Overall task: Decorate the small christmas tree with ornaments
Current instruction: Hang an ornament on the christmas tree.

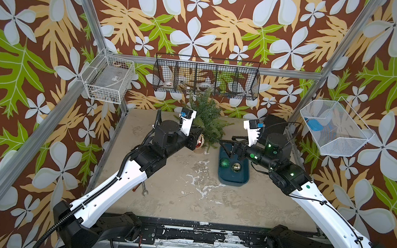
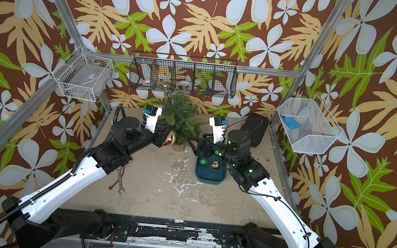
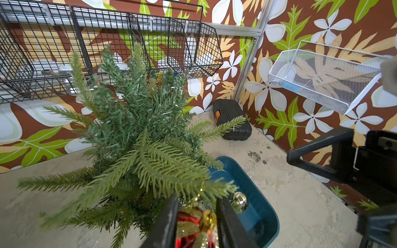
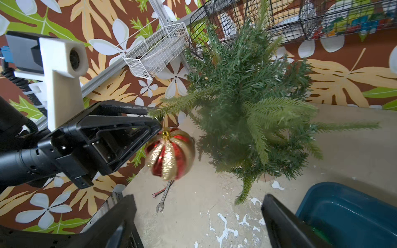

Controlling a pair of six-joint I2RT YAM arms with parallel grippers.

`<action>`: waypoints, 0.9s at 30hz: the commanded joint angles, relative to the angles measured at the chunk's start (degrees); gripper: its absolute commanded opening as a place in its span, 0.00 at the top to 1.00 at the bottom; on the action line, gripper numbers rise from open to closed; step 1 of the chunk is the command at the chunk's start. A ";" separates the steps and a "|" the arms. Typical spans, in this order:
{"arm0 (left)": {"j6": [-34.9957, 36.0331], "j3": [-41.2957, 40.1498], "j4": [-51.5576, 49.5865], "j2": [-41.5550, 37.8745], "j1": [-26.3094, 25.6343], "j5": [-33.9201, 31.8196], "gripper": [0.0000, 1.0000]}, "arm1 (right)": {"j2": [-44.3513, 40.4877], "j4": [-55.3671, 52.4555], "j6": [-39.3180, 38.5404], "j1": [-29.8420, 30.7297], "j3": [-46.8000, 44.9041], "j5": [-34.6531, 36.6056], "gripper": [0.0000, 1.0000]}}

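Subject: small christmas tree (image 1: 205, 115), upright at far edge of table (image 1: 186, 197), mid-width. Red-and-gold bauble (image 4: 169, 153) hangs by cord at low branch tip on tree's left side, clear of table. Your left gripper (image 3: 197, 201): jaws slightly apart astride cord; contact cannot be told. Green bauble (image 1: 225, 163) and gold bauble (image 1: 236, 167) lie in teal tray (image 1: 232, 183), right of tree. Your right gripper (image 4: 198, 197), jaws wide and empty, hovers over tray's far end; both baubles lie below it, toward near edge. Right arm nearer, judged next to pick

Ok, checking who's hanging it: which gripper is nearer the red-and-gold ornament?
Left. The left gripper has its jaws just above the red-and-gold ornament, at its loop on a tree branch. The right gripper is on the tree's other side, over the blue tray.
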 commanded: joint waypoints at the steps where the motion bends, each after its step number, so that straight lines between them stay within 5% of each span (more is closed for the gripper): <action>1: -0.60 -0.76 1.07 -0.96 -0.01 -1.16 0.66 | -0.73 -0.55 -0.70 0.00 -0.28 1.97 0.06; 27: -2.74 -8.08 -0.33 -11.12 -0.01 -2.98 0.14 | -6.48 -11.31 -1.30 0.03 1.70 14.93 0.05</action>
